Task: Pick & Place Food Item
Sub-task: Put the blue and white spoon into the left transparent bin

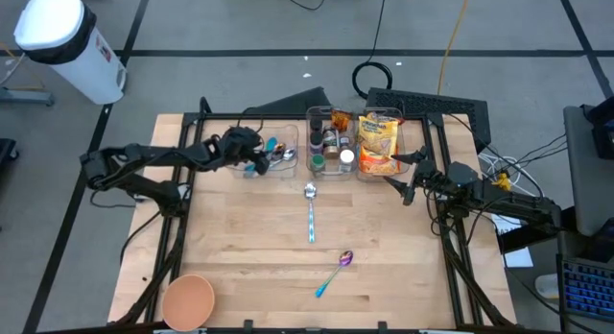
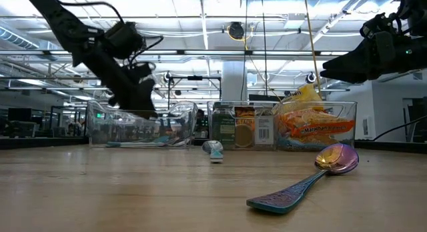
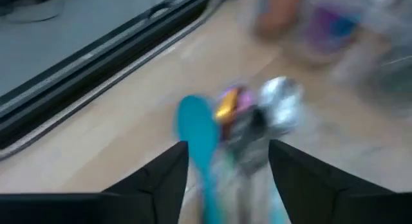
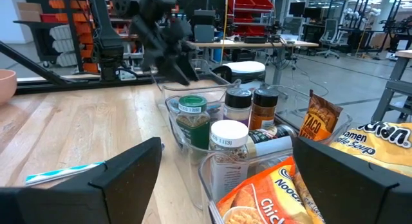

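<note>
Three clear bins stand along the table's far edge. The left bin (image 1: pixel 290 169) holds cutlery, the middle one spice jars (image 1: pixel 331 142), and the right one an orange food packet (image 1: pixel 379 142). My left gripper (image 1: pixel 257 164) hangs open over the left bin, slanting down. In its wrist view a blue spoon (image 3: pixel 196 130) and a silver spoon (image 3: pixel 283 102) lie just beyond its fingertips. My right gripper (image 1: pixel 403 185) waits open, level, beside the right bin, with the jars (image 4: pixel 228 137) and packet (image 4: pixel 257 198) in front of it. My left gripper stands open over the cutlery in the left bin, coming slanting down from the table's left. The blue spoon's handle (image 3: pixel 205 179) runs close to one finger (image 3: pixel 170 176); whether they touch I cannot tell through the blur.
A silver spoon with a blue handle (image 1: pixel 310 211) lies mid-table. An iridescent spoon (image 1: pixel 336 270) lies nearer the front, and a pink bowl (image 1: pixel 187 300) sits at the near left corner. Bare wood lies between them.
</note>
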You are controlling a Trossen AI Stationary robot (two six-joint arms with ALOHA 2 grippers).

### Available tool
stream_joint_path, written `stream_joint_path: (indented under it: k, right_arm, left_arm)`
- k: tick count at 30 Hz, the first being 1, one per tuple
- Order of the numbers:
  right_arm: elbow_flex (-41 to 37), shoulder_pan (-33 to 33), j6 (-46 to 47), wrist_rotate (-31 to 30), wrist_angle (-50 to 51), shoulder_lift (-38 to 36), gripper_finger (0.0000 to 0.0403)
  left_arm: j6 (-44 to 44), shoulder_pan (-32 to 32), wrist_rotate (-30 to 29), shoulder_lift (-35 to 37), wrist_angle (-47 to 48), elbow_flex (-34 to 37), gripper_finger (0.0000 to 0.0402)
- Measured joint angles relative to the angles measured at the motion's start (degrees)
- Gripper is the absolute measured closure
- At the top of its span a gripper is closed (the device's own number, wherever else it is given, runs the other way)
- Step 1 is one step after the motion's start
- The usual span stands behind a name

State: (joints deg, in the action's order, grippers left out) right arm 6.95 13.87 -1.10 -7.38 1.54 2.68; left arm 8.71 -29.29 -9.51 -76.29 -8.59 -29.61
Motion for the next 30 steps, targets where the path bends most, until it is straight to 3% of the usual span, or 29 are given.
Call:
stream_joint_path:
  k: [6, 16, 24, 30]
  right_arm:
    - [0.0, 0.0, 0.0, 0.0, 0.0, 0.0, 0.0055]
    - [0.0, 0.0, 0.0, 0.0, 0.0, 0.0, 0.0055]
    - [0.0, 0.0, 0.0, 0.0, 0.0, 0.0, 0.0055]
    - [0.0, 0.0, 0.0, 0.0, 0.0, 0.0, 0.0055]
  left_arm:
    - [0.3, 4.4, 5.9, 4.4, 0.0, -3.4, 0.0168]
    - [2.9, 21.2, 5.4, 7.8, -0.6, -10.0, 0.0167]
    - [10.3, 37.6, -1.9, -1.9, -0.8, -14.4, 0.0167]
    - [17.3, 43.7, -4.0, -14.4, -3.0, -18.8, 0.0167]
